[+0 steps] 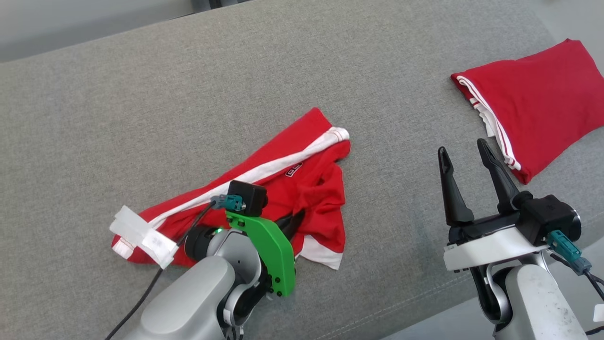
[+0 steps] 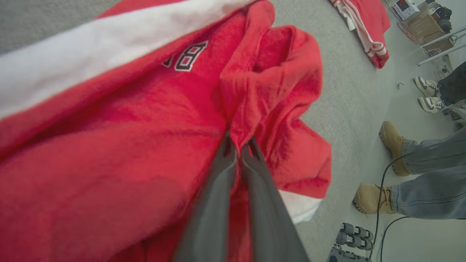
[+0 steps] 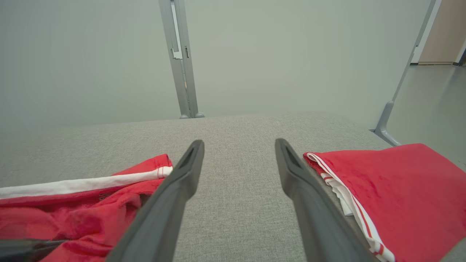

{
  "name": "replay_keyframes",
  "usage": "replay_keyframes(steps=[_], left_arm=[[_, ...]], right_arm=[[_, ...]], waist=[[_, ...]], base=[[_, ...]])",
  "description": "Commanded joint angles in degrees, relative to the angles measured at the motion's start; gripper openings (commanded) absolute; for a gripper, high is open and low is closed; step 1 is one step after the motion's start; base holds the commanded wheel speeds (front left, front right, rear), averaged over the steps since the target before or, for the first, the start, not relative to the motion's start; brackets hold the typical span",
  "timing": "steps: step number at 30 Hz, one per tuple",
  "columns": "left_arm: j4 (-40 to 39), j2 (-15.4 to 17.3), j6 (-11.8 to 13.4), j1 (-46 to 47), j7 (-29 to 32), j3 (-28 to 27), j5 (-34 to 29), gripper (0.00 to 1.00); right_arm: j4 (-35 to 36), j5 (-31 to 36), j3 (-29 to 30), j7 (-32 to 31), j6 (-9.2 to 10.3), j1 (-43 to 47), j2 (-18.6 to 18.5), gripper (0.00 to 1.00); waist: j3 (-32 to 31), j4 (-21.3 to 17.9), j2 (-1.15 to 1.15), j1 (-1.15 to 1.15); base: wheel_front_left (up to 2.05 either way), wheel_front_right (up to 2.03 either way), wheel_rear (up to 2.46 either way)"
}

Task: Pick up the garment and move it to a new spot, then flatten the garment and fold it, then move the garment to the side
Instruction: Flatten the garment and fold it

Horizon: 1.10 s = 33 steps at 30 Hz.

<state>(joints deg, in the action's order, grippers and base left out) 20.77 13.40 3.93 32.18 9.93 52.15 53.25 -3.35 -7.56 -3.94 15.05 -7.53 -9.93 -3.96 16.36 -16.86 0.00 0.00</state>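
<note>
On the grey cushion [image 1: 188, 94], near its front edge, the crumpled red garment [image 1: 306, 184] is lying in a loose heap, its white stripe [image 1: 264, 172] running diagonally across it. The left gripper [image 2: 238, 143] is reaching down into the heap, its two dark fingers pressing together on a raised fold of the red cloth. The right gripper [image 1: 461, 147] is hovering apart from it over bare cushion, jaws standing wide with nothing between them, between the heap and a folded red garment [image 1: 533, 99] that is resting at the cushion's right end. Beside the cushion, a person in tan boots [image 2: 391, 145] and jeans is standing on the floor.
</note>
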Motion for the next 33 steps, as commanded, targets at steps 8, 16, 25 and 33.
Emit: replay_keyframes(steps=[8, 16, 25, 33], left_arm=[[-4.2, 3.0, -2.7, -3.6, 3.5, 4.1, -0.7, 0.00], [-3.3, 2.6, -0.7, -5.9, 3.1, 5.6, -1.7, 0.48], [1.9, 1.0, 0.1, -5.1, -2.1, 4.4, -2.8, 1.00], [-5.3, 1.6, 1.3, -7.6, -6.4, 3.2, -2.5, 1.00]], right_arm=[[0.3, -0.1, 0.7, 0.2, 0.08, 0.8, -0.4, 1.00], [0.0, 0.0, 0.2, 0.2, 0.08, 0.6, -0.7, 1.00], [-0.1, 0.4, 0.4, 0.2, 0.08, 0.7, -1.5, 1.00], [0.5, 0.8, 1.9, 0.2, 0.08, 1.7, -2.3, 1.00]], waist=[[-0.7, 1.2, 0.00, 0.00], [-0.8, 2.2, 0.00, 0.00], [-1.1, 3.0, 0.00, 0.00], [-3.3, 5.8, 0.00, 0.00]], base=[[0.00, 0.00, 0.00], [0.00, 0.00, 0.00], [0.00, 0.00, 0.00], [0.00, 0.00, 0.00]])
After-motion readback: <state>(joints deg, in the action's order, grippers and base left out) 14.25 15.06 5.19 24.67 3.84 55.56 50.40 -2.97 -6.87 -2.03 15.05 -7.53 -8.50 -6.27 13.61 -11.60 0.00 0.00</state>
